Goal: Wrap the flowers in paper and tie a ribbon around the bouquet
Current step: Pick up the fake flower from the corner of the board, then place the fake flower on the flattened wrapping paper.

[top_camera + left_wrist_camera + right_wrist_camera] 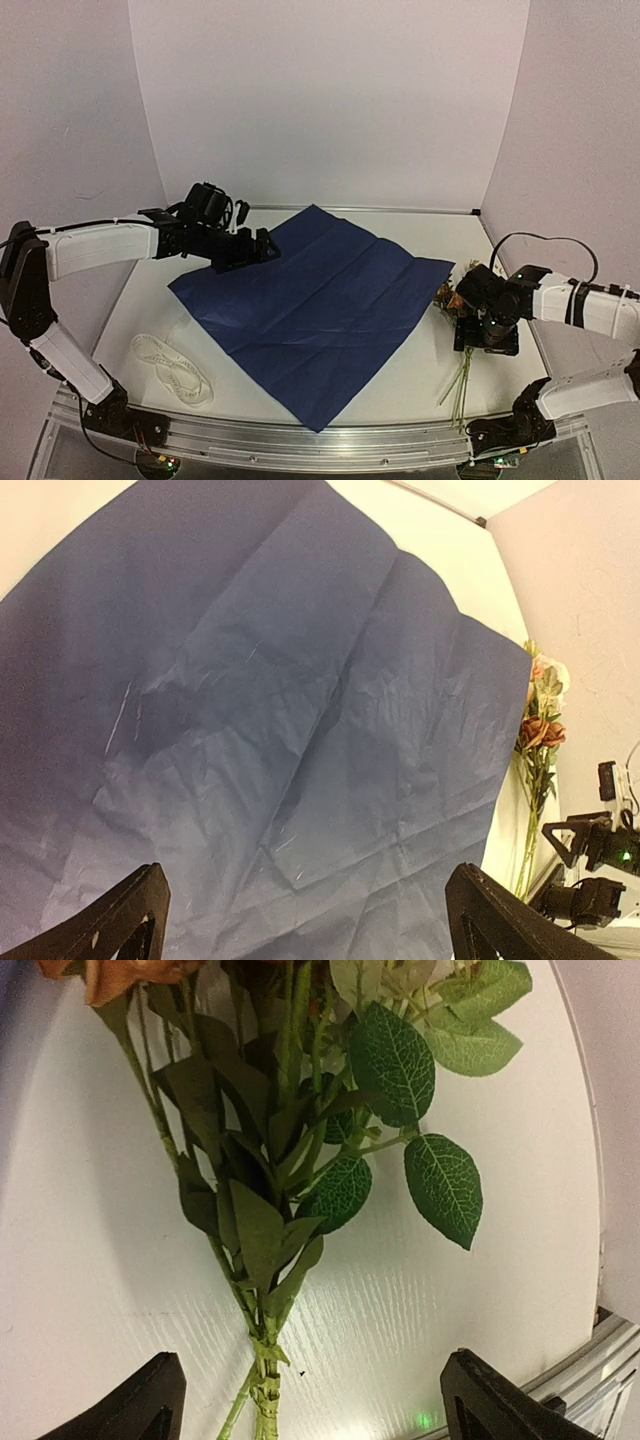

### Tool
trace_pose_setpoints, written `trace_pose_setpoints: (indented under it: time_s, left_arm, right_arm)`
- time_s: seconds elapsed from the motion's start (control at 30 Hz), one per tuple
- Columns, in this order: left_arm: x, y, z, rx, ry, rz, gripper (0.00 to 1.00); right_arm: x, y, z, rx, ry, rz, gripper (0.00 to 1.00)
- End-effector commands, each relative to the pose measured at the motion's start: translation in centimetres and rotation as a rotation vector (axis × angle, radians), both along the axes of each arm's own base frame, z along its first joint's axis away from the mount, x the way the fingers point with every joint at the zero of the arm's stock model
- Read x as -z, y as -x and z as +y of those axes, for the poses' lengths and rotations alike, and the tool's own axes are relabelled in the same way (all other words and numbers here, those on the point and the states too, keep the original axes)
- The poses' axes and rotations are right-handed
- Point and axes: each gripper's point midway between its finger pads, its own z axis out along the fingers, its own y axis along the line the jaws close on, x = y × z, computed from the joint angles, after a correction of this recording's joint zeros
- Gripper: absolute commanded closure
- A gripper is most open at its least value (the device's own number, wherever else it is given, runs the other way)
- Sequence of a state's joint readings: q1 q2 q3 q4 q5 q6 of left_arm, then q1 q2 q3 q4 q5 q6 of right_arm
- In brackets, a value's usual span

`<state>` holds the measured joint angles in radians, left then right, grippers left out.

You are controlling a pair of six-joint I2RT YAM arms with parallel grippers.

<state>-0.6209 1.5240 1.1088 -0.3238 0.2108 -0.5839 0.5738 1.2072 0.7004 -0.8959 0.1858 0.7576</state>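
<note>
The paper (pixel 315 300) is a large dark-blue creased sheet lying flat in the middle of the table, and it fills the left wrist view (pixel 280 730). My left gripper (pixel 250 248) hovers over the sheet's far-left corner, open (pixel 305 925), with nothing between its fingers. The flowers (pixel 455 295) lie on the table just off the sheet's right corner, their stems pointing toward the near edge. My right gripper (pixel 487 335) is open above the leafy stems (pixel 265 1260), and the tied stem bundle lies between its spread fingers (pixel 160 1395), nearer the left one. The cream ribbon (pixel 170 365) lies looped at the front left.
The white table (pixel 400 230) is closed in by pale walls at the back and both sides. An aluminium rail (pixel 330 440) runs along the near edge with both arm bases on it. The right arm's gripper (pixel 590 870) shows in the left wrist view beside the flowers (pixel 540 730).
</note>
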Motion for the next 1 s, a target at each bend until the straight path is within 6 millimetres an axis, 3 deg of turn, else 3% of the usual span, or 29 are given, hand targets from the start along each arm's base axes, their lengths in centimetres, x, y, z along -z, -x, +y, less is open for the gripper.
trace_pose_setpoints:
  time_s: [0.0,0.1,0.17,0.23,0.37,0.5,0.77,0.83,0.97]
  left_arm:
    - [-2.4,0.5,0.4,-0.012,0.061,-0.055,0.00]
    - [-2.2,0.9,0.5,-0.014,0.074,-0.044,0.00]
    - [-2.2,1.0,0.6,-0.016,0.075,-0.043,0.00]
    - [-2.3,1.1,0.8,-0.017,0.070,-0.045,0.00]
    - [-1.8,1.3,1.0,-0.020,0.057,-0.037,0.00]
    - [-0.7,1.5,1.1,-0.024,0.050,-0.012,0.00]
    - [0.7,1.5,1.4,-0.037,0.020,0.012,0.00]
    - [1.3,1.6,1.4,-0.037,0.018,0.031,0.00]
    - [2.0,1.8,1.4,-0.049,0.030,0.043,0.00]
  right_arm:
    - [2.2,-0.8,1.1,0.036,-0.050,0.052,0.20]
    - [3.9,-1.5,1.2,0.080,-0.071,0.055,0.24]
    - [5.0,-1.8,1.4,0.121,-0.109,0.064,0.33]
    - [5.7,-2.0,1.5,0.144,-0.127,0.073,0.51]
    - [5.6,-2.2,0.8,0.184,-0.127,0.058,1.00]
    - [2.9,-1.5,-1.8,0.167,-0.019,0.006,1.00]
    - [-7.2,-2.7,-3.8,0.054,0.088,-0.134,1.00]
    - [-9.6,-3.7,-2.8,0.007,0.048,-0.167,1.00]
    - [-12.0,-6.7,2.4,-0.093,-0.156,-0.178,1.00]
